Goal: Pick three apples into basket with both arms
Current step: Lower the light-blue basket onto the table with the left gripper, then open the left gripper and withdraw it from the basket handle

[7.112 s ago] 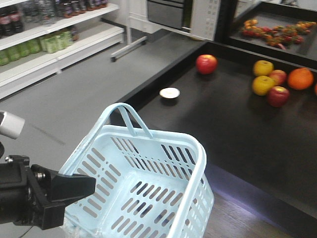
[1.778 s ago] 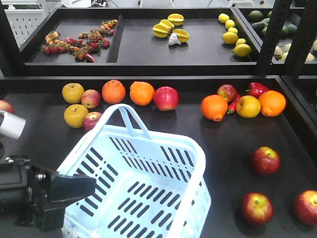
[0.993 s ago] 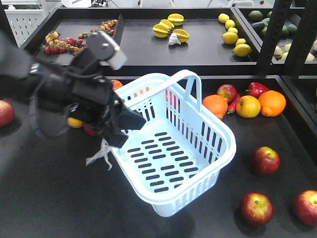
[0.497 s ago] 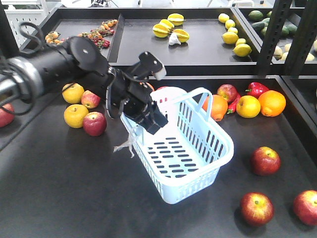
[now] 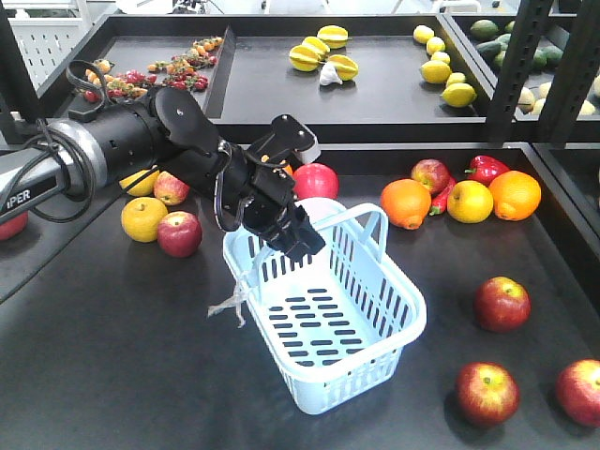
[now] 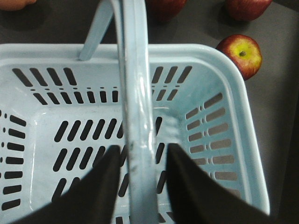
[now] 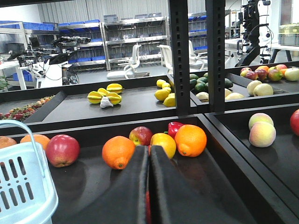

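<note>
L gripper [image 5: 302,246] open around basket [image 5: 361,375] handle, R gripper [image 7: 148,179] jaws pressed together, 3 apples [image 5: 502,303] by surface's [image 5: 112,356] right edge

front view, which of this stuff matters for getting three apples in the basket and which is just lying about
For the job:
basket, its handle between the left gripper's open jaws
three red apples on the right
right gripper, shut

Just lying about:
oranges
yellow apples
star fruit
lemons
red pepper
</note>
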{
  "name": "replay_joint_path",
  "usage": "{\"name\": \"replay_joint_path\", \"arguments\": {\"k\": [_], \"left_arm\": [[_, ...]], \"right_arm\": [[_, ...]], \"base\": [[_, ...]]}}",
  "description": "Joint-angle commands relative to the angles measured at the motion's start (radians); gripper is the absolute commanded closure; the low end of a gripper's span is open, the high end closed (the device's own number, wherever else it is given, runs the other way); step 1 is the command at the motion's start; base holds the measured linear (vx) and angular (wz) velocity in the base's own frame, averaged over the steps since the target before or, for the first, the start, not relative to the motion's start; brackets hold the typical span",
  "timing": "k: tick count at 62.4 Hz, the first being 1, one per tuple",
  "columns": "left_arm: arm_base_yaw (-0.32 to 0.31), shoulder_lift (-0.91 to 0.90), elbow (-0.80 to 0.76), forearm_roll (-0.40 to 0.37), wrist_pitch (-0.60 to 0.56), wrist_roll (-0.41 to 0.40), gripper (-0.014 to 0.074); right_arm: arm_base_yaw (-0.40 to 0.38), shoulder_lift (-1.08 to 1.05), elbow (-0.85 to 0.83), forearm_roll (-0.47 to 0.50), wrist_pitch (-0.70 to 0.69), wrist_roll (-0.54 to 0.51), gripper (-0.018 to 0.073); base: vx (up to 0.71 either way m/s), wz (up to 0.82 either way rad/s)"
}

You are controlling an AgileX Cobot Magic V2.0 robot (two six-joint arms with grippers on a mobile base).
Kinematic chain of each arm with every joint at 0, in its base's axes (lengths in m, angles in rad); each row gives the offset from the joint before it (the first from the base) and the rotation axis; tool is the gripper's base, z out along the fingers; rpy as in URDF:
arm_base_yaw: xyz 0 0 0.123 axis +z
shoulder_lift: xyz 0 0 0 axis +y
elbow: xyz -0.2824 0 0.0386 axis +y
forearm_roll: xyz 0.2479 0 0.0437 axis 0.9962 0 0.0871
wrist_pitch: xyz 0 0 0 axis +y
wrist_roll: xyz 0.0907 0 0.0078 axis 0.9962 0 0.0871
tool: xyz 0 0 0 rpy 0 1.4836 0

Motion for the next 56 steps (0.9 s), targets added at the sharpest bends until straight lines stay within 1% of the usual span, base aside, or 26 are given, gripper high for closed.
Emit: {"name": "replay_joint_path", "arguments": {"k": [1, 6, 11, 19, 24, 28, 34, 39, 42, 44, 46, 49, 56], "left_arm": [[-0.005, -0.063, -0.034, -0.053, -0.024, 0.000, 0.0160], [-0.005, -0.064, -0.034, -0.052, -0.014, -0.034, 0.0082], [-0.005, -0.074, -0.034, -0.035, 0.009, -0.084, 0.0053], [-0.005, -0.109, -0.034, 0.014, 0.059, -0.153, 0.0066], [-0.005, -0.143, -0.034, 0.042, 0.104, -0.192, 0.0101], [-0.005, -0.174, -0.034, 0.055, 0.143, -0.218, 0.0146], [-0.005, -0.222, -0.034, 0.061, 0.216, -0.246, 0.0251], [-0.005, -0.275, -0.034, 0.086, 0.273, -0.285, 0.0367], [-0.005, -0.307, -0.032, 0.109, 0.273, -0.321, 0.0451], [-0.005, -0.327, -0.032, 0.124, 0.273, -0.341, 0.0482], [-0.005, -0.351, -0.032, 0.141, 0.273, -0.362, 0.0542], [-0.005, -0.386, -0.032, 0.157, 0.273, -0.394, 0.0608], [-0.005, -0.472, -0.032, 0.161, 0.273, -0.436, 0.0605]], "right_arm": [[-0.006, -0.010, 0.013, -0.006, -0.071, -0.011, 0.0564], [-0.006, -0.010, 0.013, -0.006, -0.071, -0.011, 0.0564], [-0.006, -0.010, 0.013, -0.006, -0.071, -0.011, 0.0564], [-0.006, -0.010, 0.013, -0.006, -0.071, -0.011, 0.0564], [-0.006, -0.010, 0.013, -0.006, -0.071, -0.011, 0.0564], [-0.006, -0.010, 0.013, -0.006, -0.071, -0.011, 0.0564], [-0.006, -0.010, 0.013, -0.006, -0.071, -0.011, 0.0564], [-0.006, -0.010, 0.013, -0.006, -0.071, -0.011, 0.0564], [-0.006, -0.010, 0.013, -0.006, -0.071, -0.011, 0.0564], [-0.006, -0.010, 0.013, -0.006, -0.071, -0.011, 0.0564], [-0.006, -0.010, 0.013, -0.006, -0.071, -0.011, 0.0564], [-0.006, -0.010, 0.013, -0.006, -0.071, -0.011, 0.0564], [-0.006, -0.010, 0.013, -0.006, -0.071, -0.011, 0.0564]], "base": [[0.00, 0.00], [0.00, 0.00], [0.00, 0.00], [0.00, 0.00], [0.00, 0.00], [0.00, 0.00], [0.00, 0.00], [0.00, 0.00], [0.00, 0.00], [0.00, 0.00], [0.00, 0.00], [0.00, 0.00], [0.00, 0.00]]}}
